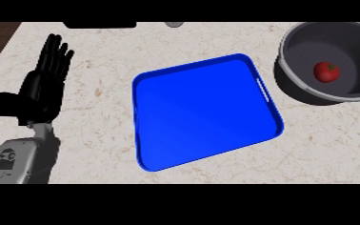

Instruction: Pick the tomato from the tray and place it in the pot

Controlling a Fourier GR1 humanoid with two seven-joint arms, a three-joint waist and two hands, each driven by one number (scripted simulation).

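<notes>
A red tomato (326, 71) with a green stem lies inside the grey pot (299, 78) at the counter's right edge. The blue tray (204, 109) sits in the middle of the counter with nothing on it. My left hand (44, 86) rests at the left side, fingers straight and pointing up, holding nothing. It is far from both tray and pot. My right hand does not show in the head view.
A dark object (100, 25) lies along the counter's far edge and a small grey thing (174, 24) sits beside it. The pale marble counter (98, 100) ends at a dark strip in the far left corner.
</notes>
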